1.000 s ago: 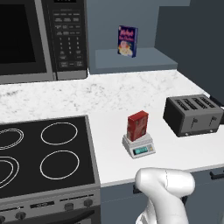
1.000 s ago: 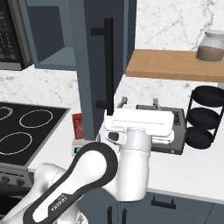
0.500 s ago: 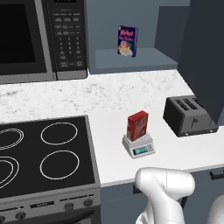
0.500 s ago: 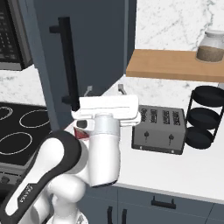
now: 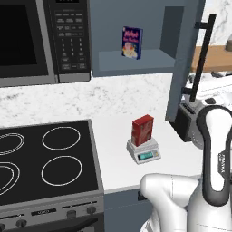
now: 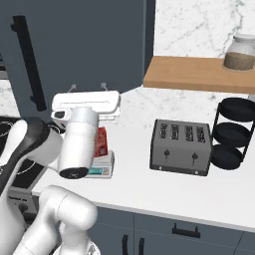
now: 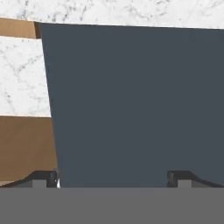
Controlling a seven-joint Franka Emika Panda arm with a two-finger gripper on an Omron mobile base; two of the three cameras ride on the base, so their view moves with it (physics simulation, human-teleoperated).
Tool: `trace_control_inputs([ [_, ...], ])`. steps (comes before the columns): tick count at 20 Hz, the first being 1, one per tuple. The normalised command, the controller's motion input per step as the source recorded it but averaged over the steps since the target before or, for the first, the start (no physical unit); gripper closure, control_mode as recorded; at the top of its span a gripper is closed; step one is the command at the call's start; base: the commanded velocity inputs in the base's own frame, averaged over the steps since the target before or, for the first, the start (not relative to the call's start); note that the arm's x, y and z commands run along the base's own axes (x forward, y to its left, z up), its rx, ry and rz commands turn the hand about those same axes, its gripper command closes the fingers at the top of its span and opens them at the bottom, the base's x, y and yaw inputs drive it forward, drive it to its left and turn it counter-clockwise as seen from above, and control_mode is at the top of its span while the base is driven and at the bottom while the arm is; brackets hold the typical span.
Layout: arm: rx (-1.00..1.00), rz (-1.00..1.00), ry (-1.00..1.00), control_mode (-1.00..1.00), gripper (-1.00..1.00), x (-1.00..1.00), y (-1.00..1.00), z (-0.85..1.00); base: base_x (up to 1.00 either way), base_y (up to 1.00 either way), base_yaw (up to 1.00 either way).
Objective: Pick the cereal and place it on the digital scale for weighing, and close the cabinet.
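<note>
Hand view: two dark fingertips (image 7: 43, 178) spread wide at the bottom edge, nothing between them, flat slate blue-grey door face just ahead.
Hand (image 6: 87, 99): fully open, empty; in the right base view raised against the door, contact not clear.
Tall narrow red cereal box (image 5: 142, 130): upright on the small light-grey digital scale with teal display (image 5: 144, 151); apart from the hand.
Scale position: on the white worktop (image 5: 113, 136), between the black stovetop (image 5: 45, 158) and the dark slotted toaster (image 6: 180, 147).
Slate blue-grey wall cabinet door with long black bar handle (image 5: 183, 59): part-way swung, shelf inside open to view in the left base view.
Dark blue box with white and red print (image 5: 132, 42): on the cabinet shelf, well apart from the scale.
Black microwave with keypad (image 5: 41, 41): left of the cabinet, untouched by the task.
Done, judged: cereal placed for weighing.
Left, judged: door to be pushed fully shut; roughly the last stretch of the task.
</note>
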Motion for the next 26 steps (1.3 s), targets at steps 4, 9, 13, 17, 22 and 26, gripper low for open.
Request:
trace_control_inputs([
  [4, 0.00, -0.14, 0.16, -1.00, -1.00, 1.00, 1.00, 0.01, 0.00, 0.00, 0.00],
  [9, 0.00, -0.10, 0.14, -1.00, -1.00, 1.00, 0.66, -0.13, 0.00, 0.00, 0.00],
  [13, 0.00, -0.05, 0.10, -1.00, -1.00, 0.91, 0.21, -0.07, 0.00, 0.00, 0.00],
  [17, 0.00, 0.00, 0.14, -1.00, -1.00, 0.69, 0.00, 0.00, 0.00, 0.00, 0.00],
  [22, 0.00, 0.00, 0.06, -1.00, -1.00, 0.71, 0.00, -0.01, 0.00, 0.00, 0.00],
  [26, 0.00, 0.00, 0.00, -1.00, -1.00, 0.30, 0.00, -0.03, 0.00, 0.00, 0.00],
])
